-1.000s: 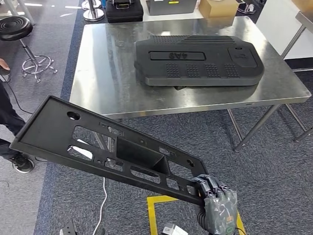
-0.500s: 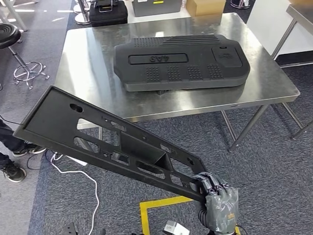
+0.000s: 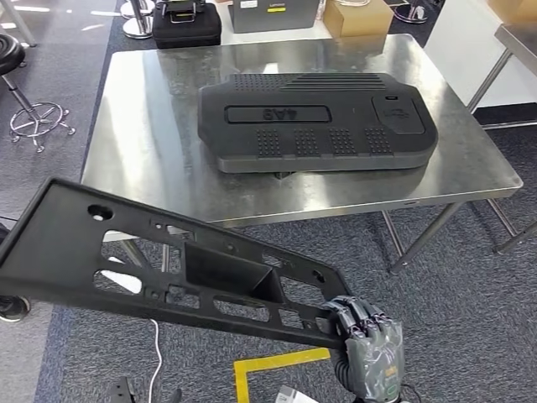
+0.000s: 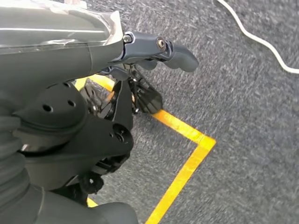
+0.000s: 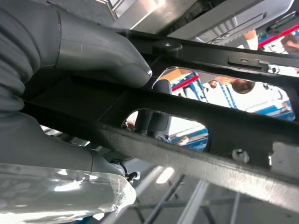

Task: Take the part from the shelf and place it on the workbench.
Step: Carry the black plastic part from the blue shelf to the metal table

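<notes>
My right hand [image 3: 367, 348] grips one end of a long black plastic frame part [image 3: 190, 269] with several cut-outs, low in the head view. The part slants out to the left above the carpet, short of the steel workbench [image 3: 152, 126]. In the right wrist view the thumb [image 5: 105, 51] lies over the part's bars [image 5: 211, 116]. A big black ribbed cover [image 3: 316, 122] lies on the workbench's middle and right. My left hand [image 4: 141, 60] hangs over the carpet, its fingers apart, holding nothing.
Yellow floor tape [image 3: 278, 365] and a white cable [image 3: 155, 353] lie on the carpet below the part. A stool [image 3: 19, 59] stands far left. A black case [image 3: 187, 21] and a cardboard box [image 3: 357, 17] sit behind the workbench. Another table [image 3: 516, 34] stands at right.
The camera has shifted, so the workbench sits a little differently in the picture. The part's far end now reaches the left edge, still gripped by my right hand. The person's legs at left are mostly out of sight.
</notes>
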You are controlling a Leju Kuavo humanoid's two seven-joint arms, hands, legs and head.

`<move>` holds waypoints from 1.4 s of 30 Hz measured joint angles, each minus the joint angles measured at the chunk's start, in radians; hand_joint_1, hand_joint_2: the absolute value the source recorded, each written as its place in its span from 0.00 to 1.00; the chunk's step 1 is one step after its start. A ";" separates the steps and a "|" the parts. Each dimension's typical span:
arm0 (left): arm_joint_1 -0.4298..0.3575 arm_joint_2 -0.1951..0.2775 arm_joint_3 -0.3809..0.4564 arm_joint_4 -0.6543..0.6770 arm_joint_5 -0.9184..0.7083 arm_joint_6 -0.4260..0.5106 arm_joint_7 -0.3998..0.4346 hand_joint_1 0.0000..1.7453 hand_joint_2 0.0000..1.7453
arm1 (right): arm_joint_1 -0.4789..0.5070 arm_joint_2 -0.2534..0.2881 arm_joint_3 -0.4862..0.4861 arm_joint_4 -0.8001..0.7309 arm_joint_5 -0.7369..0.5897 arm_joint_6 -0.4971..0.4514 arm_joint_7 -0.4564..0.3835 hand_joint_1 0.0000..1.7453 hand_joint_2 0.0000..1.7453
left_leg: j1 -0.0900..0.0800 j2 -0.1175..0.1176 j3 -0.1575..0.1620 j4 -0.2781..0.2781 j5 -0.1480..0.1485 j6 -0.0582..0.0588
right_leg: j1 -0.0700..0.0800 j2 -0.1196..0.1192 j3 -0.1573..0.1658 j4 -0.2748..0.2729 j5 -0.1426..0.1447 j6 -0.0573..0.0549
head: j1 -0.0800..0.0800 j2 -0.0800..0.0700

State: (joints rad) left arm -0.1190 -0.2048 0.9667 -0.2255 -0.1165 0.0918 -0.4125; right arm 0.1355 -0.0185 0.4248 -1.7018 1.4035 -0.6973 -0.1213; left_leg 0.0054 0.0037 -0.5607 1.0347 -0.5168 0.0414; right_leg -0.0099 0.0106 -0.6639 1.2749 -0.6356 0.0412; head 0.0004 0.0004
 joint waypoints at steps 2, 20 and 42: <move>0.002 -0.001 0.000 0.000 0.001 -0.001 0.000 0.00 1.00 | 0.001 0.000 0.000 0.000 -0.003 0.000 -0.002 1.00 1.00 | 0.006 -0.001 0.025 0.000 -0.018 -0.008 | -0.004 -0.003 0.020 -0.101 0.088 0.006 | 0.000 0.000; 0.002 0.000 0.000 0.001 -0.001 -0.003 0.000 0.00 1.00 | 0.011 0.021 -0.020 -0.027 -0.047 0.000 -0.042 1.00 1.00 | 0.005 0.002 -0.087 0.058 0.045 -0.041 | 0.005 0.004 0.166 -0.252 0.067 -0.047 | -0.002 0.000; -0.010 0.001 -0.002 0.001 0.001 -0.007 0.003 0.00 1.00 | 0.043 0.020 -0.128 -0.133 -0.055 0.000 -0.082 1.00 1.00 | 0.004 -0.002 -0.012 0.122 -0.090 -0.045 | 0.012 -0.005 0.089 -0.249 0.134 -0.068 | -0.001 0.000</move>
State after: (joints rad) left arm -0.1290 -0.2041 0.9651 -0.2247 -0.1160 0.0852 -0.4097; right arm 0.1789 0.0011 0.2964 -1.8348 1.3488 -0.6973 -0.2037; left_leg 0.0097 0.0020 -0.5723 1.1569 -0.6065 -0.0040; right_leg 0.0017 0.0060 -0.5751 1.0254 -0.5019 -0.0267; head -0.0008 0.0005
